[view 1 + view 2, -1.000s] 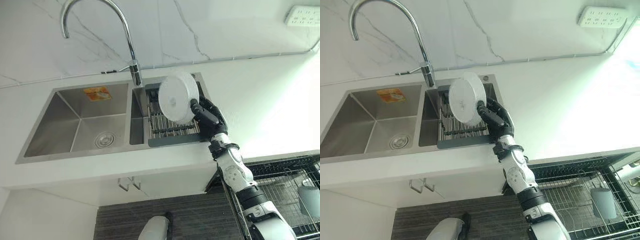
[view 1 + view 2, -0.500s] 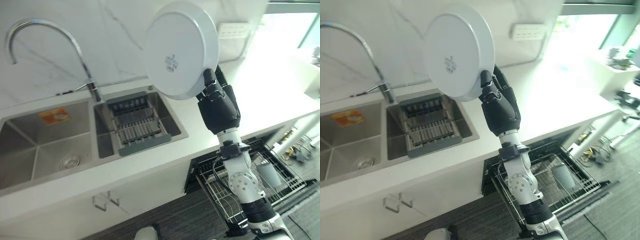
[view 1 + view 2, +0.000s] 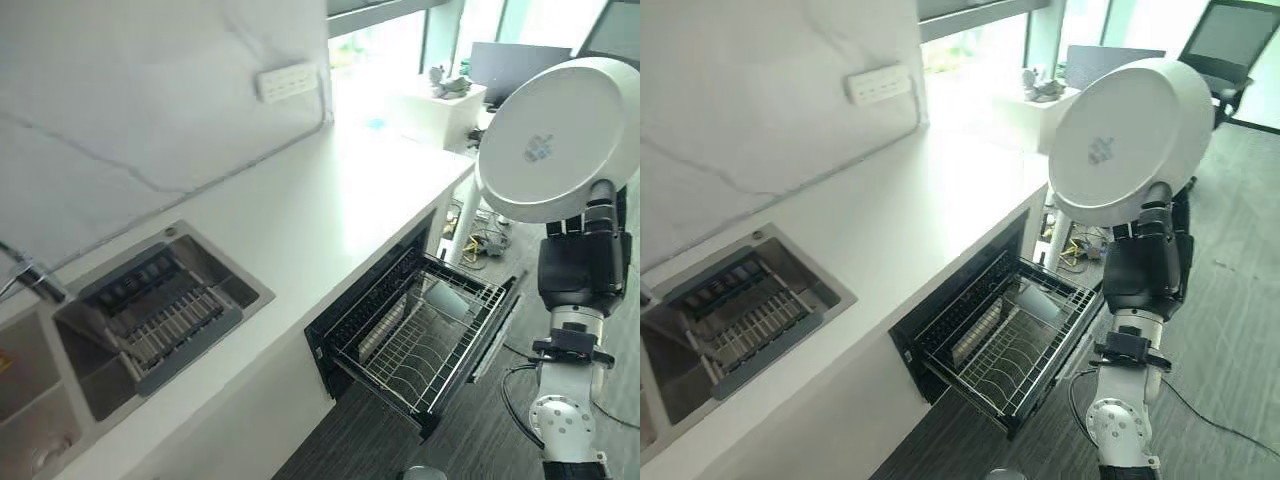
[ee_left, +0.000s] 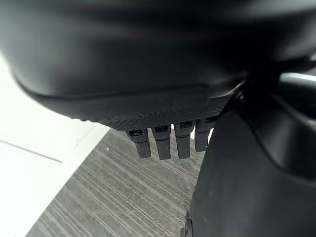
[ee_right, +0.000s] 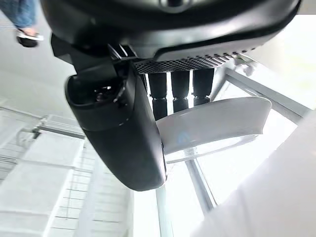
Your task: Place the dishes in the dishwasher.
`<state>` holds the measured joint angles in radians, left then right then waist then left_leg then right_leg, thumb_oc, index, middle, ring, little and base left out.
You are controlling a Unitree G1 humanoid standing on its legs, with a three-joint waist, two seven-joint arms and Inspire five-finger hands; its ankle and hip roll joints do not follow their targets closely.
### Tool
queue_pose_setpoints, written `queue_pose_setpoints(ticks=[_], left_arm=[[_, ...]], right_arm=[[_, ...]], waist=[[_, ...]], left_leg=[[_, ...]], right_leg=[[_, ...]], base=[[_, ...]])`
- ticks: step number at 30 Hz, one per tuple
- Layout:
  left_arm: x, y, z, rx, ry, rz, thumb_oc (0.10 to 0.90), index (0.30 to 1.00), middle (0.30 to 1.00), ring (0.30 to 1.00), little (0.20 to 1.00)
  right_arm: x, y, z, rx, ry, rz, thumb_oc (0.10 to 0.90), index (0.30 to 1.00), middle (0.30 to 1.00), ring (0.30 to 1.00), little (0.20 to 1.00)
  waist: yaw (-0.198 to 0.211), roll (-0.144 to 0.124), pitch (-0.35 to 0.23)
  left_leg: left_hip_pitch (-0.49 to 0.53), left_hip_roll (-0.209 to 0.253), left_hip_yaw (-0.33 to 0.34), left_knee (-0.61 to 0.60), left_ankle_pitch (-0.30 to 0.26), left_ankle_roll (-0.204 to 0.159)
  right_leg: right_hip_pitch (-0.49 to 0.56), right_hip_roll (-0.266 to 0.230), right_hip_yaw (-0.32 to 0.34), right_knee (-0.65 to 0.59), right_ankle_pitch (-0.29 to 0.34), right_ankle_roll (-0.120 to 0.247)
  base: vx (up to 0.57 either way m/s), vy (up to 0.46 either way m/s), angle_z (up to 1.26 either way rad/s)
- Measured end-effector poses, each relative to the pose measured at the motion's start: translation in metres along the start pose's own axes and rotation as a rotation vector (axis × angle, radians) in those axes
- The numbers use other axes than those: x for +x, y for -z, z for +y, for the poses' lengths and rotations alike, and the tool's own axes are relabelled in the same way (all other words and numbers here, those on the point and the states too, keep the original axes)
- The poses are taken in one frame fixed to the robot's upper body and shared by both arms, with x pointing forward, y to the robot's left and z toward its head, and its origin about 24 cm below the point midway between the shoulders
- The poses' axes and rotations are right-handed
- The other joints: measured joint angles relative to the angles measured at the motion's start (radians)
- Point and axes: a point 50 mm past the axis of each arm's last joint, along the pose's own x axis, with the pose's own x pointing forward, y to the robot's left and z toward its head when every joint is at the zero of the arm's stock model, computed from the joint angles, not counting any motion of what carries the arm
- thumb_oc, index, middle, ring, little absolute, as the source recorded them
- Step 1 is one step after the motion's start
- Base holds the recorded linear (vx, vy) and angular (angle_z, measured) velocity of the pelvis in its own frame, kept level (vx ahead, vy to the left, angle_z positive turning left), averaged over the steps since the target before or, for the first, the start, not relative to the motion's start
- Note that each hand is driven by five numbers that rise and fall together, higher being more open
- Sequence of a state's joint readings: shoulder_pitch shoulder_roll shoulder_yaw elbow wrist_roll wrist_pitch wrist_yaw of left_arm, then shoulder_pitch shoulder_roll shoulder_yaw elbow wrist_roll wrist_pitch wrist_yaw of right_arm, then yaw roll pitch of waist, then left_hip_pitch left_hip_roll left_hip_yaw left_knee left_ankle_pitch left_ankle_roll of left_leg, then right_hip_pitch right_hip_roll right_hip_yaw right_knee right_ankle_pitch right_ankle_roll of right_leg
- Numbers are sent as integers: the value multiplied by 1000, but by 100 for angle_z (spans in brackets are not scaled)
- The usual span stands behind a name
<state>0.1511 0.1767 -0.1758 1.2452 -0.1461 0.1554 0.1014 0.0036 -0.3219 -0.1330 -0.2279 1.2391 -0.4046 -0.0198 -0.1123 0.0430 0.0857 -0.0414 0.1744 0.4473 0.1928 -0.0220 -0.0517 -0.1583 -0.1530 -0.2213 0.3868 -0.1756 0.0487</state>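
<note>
White plate [image 3: 560, 135]: pinched at its lower rim by right hand [image 3: 583, 268], raised at 2 o'clock. Since a second ago, carried off the sink rack [image 3: 160, 315]; view swung to open dishwasher rack [image 3: 425, 335]. Loading pending. Left hand [image 4: 163, 140]: fingers relaxed, idle.

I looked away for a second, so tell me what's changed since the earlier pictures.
The right hand has carried the white plate up from the sink's drying rack and off to the right, so it is now held high beside the open dishwasher rack. The camera swung right too. The grip on the plate is unchanged; the left hand stays idle.
</note>
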Motion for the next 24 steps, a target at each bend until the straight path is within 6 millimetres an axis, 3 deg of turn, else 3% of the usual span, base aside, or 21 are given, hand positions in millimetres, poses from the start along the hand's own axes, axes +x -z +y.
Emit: queue_pose_setpoints(ticks=[6, 10, 14, 20, 24], left_arm=[[-2, -19, -1, 142, -1, -65, 800, 900, 900, 900, 900], [-6, -51, 2, 241, 3, -176, 800, 900, 900, 900, 900], [-9, -69, 3, 270, 12, -230, 800, 900, 900, 900, 900], [-13, -87, 9, 286, 25, -258, 800, 900, 900, 900, 900], [-15, -96, 8, 310, 16, -273, 800, 900, 900, 900, 900]], right_arm=[[-7, 4, -20, -72, 72, 73, 400, 300, 300, 300, 300], [-11, 13, -43, -112, 165, 169, 400, 300, 300, 300, 300], [-13, 20, -44, -110, 171, 223, 400, 300, 300, 300, 300], [-13, 28, -42, -139, 145, 278, 400, 300, 300, 300, 300], [-20, 43, -59, -153, 193, 352, 400, 300, 300, 300, 300]], waist=[[-1, 9, 41], [-7, 44, 123], [-11, 66, 165], [-12, 68, 221], [-19, 69, 248]], left_leg=[[-11, -7, 16, -13, 4, 0], [-31, -27, 16, -24, 14, 10], [-46, -37, 16, -26, 17, 15], [-48, -42, 8, -27, 16, 17], [-58, -41, -2, -23, 16, 18]], right_leg=[[-30, -4, 18, 9, 0, 0], [-62, -22, 22, 26, 3, 4], [-79, -27, 23, 28, 8, 1], [-75, -29, 22, 20, 16, -2], [-77, -24, 18, 17, 22, -1]], base=[[-37, 53, -7], [-39, 118, 4], [-34, 60, 0], [-37, 92, 0], [-44, -39, 5]])
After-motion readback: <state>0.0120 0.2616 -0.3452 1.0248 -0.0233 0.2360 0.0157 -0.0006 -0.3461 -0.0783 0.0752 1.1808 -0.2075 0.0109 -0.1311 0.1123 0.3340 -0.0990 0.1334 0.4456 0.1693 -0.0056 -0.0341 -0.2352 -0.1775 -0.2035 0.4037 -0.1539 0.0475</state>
